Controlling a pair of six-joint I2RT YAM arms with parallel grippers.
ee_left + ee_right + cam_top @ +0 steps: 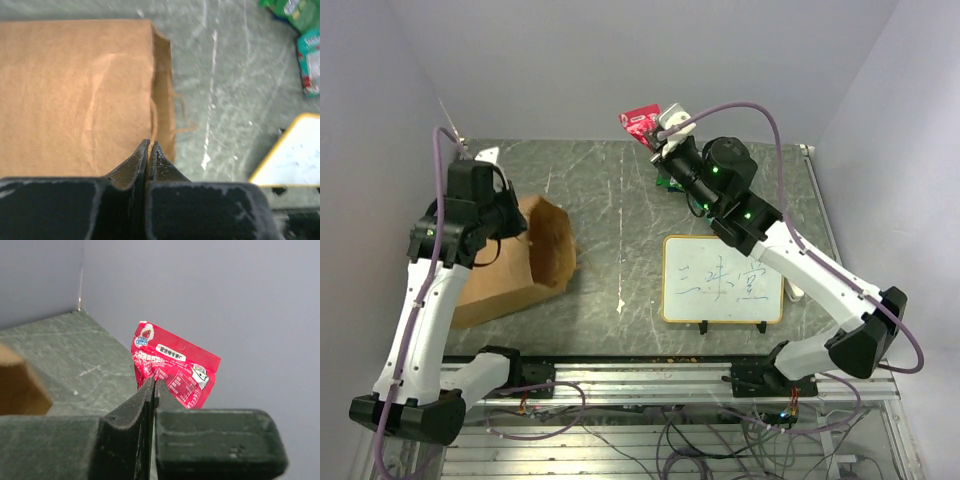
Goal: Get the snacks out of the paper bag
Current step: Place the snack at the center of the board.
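1. At the right claw (154,383): jaws pressed together, pinching the lower edge of a crumpled pink-red glossy snack packet (172,367).
2. Seen from the top camera: that packet (640,121) held high in the air over the far edge of the grey-green marbled bench (610,190), against the pale grey wall (620,60), well apart from the bag.
3. At the left claw (150,146): jaws closed, gripping a thin tan string handle (152,117) at the rim of a tall brown kraft paper bag (75,95).
4. Just beyond that grip: a second loop of the same string hanging loose beside the bag's edge.
5. From above: the paper bag (540,255) on the left part of the bench, tilted, mouth open toward the middle, inside not clear enough to judge.
6. Farther out in the left wrist view: a green glossy snack bag (292,11) and a teal snack pouch (311,60) lying on the bench near each other, outside the paper bag.
7. Nearer the arms' bases: an orange-framed whiteboard (723,280) with blue writing, propped up on the right half of the bench, apart from the bag.
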